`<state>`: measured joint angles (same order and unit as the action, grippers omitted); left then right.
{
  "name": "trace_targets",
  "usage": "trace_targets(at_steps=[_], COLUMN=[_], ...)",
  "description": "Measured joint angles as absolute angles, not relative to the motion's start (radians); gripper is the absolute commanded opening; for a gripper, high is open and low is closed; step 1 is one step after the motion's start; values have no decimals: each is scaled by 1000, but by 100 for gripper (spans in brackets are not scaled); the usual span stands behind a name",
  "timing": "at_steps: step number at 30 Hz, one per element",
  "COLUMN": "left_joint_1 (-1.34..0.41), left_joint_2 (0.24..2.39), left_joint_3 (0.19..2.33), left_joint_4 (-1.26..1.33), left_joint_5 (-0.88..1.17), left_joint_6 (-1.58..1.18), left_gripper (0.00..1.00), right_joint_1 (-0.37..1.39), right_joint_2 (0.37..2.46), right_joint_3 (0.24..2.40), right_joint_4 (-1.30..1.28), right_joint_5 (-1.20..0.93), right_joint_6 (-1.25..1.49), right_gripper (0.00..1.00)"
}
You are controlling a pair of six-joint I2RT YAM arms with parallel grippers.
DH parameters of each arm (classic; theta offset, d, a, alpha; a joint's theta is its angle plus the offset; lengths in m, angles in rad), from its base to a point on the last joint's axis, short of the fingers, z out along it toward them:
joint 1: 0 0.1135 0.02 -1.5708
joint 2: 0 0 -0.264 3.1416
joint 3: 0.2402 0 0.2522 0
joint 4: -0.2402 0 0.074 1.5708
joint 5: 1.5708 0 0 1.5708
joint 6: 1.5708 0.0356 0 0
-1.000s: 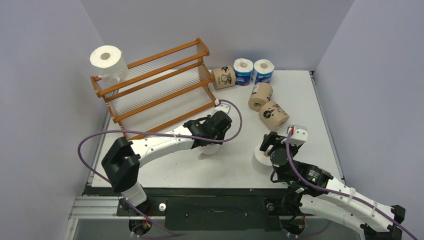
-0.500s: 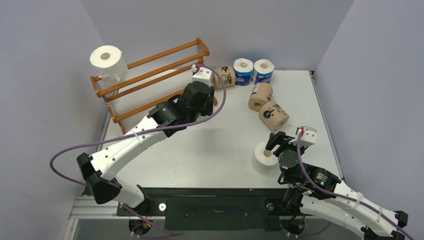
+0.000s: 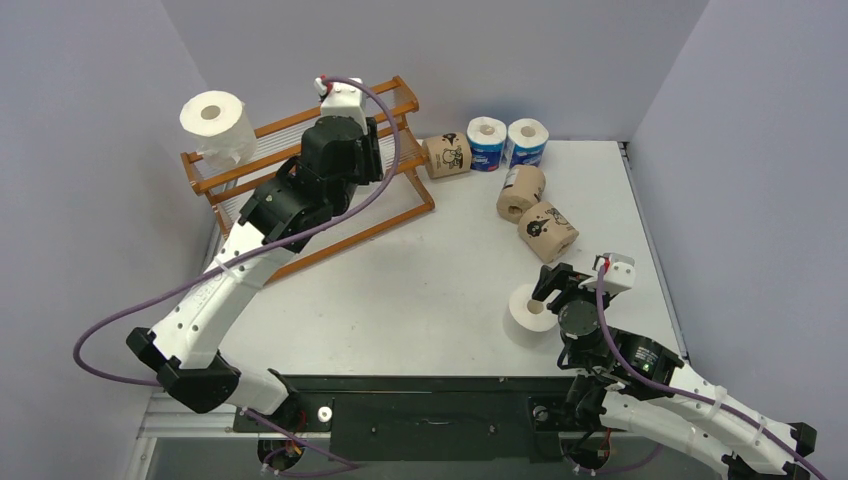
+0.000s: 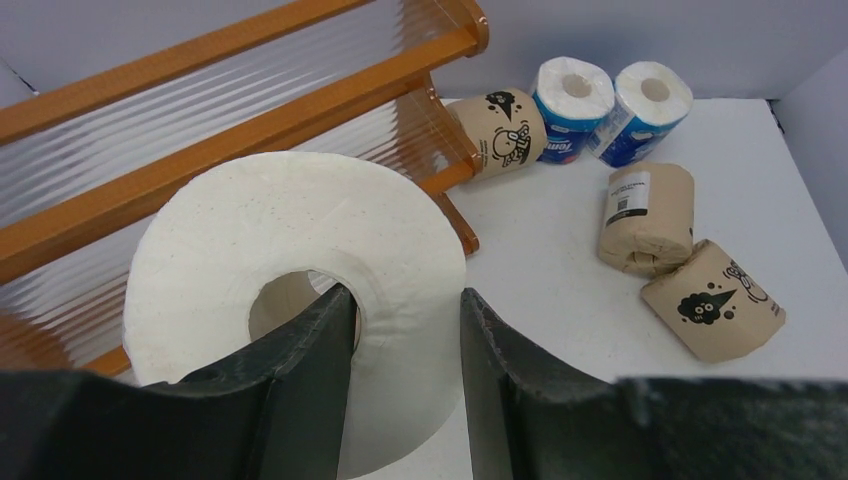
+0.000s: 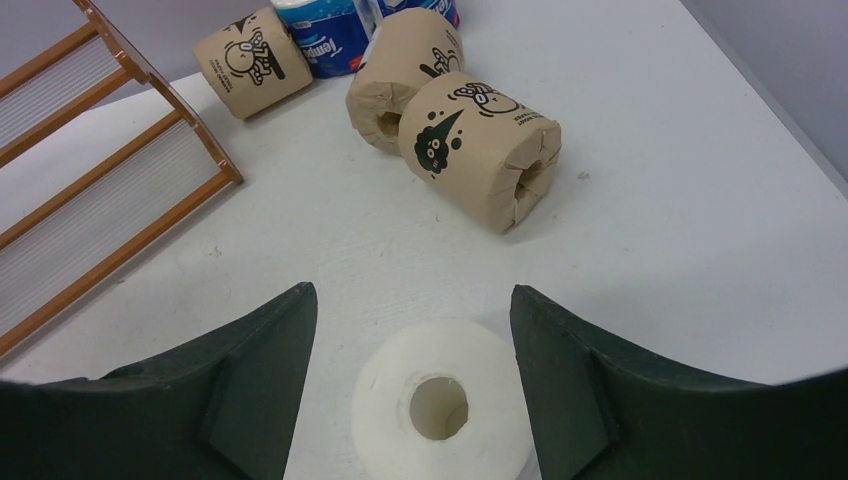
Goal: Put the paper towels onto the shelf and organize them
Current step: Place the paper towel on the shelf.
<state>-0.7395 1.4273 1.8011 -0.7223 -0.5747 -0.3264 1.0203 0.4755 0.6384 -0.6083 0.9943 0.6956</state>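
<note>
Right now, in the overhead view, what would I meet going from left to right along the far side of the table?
White roll atop the left end of the shelf → the shelf's right end → brown printed roll → first blue-and-white roll → second blue-and-white roll.

My left arm (image 3: 300, 195) reaches across the wooden shelf (image 3: 380, 226), where a white paper towel roll (image 3: 212, 122) sits on the top left corner. My right end effector (image 3: 548, 290) hovers just beside a second white roll (image 3: 527, 308), upright on the counter (image 3: 420, 290).
</note>
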Motion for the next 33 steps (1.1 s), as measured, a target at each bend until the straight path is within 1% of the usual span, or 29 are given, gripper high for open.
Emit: trace_targets(at_steps=[9,20,25,33], left_joint_1=[-672,-506,-449,-389], left_joint_2=[1405,1391,1422,1535], left_joint_3=[1819,1843,1895,2002], left_joint_4=[-651,-565,-565,-596], left_joint_5=[-598,-616,-598,-556], left_joint_6=[-251,-190,-190,-219], left_gripper=[20,22,22,22], right_joint_1=[1020,1020,1020,1020], right_joint_2=[476,476,482,482], right_joint_3=[638,638,638,638], right_joint_4=[-607,-601,-595,-591], right_joint_5=[980,968,967,961], right_joint_6=[697,696,696,696], right_gripper=[66,65,65,65])
